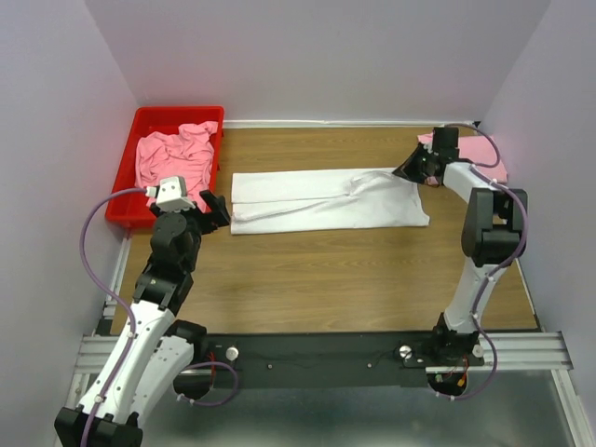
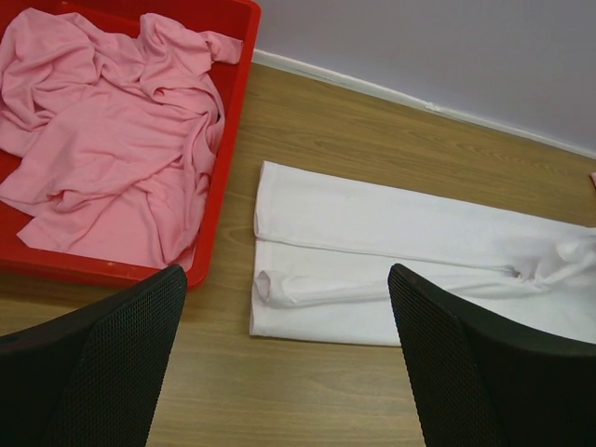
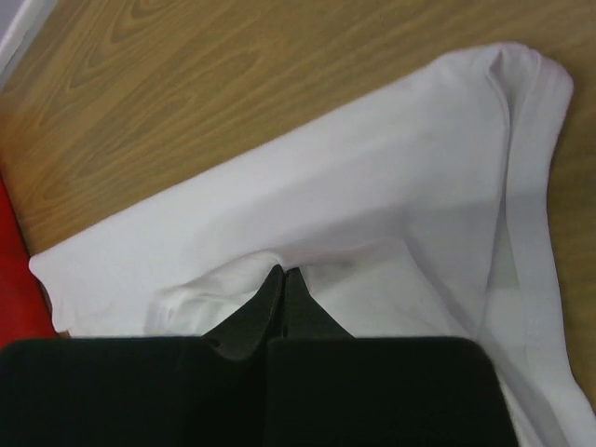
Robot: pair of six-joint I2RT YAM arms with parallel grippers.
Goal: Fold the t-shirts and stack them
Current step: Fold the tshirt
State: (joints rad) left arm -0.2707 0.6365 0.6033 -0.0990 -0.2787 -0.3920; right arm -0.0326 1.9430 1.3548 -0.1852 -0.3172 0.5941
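A white t-shirt [image 1: 326, 200] [image 2: 391, 242] [image 3: 372, 186] lies folded into a long strip across the middle of the wooden table. My right gripper [image 1: 410, 170] [image 3: 282, 272] is shut on a pinch of its fabric near the right end, and the cloth puckers at the fingertips. My left gripper [image 1: 219, 207] [image 2: 287, 279] hovers open just off the shirt's left end, with nothing between its fingers. Crumpled pink t-shirts [image 1: 177, 154] [image 2: 102, 140] fill the bin. Another pink t-shirt [image 1: 484, 149] lies at the back right, partly hidden by the right arm.
The red plastic bin [image 1: 126, 200] [image 2: 237, 84] stands at the back left, close beside my left gripper. White walls close off the back and both sides. Bare wood stretches between the white shirt and the arm bases.
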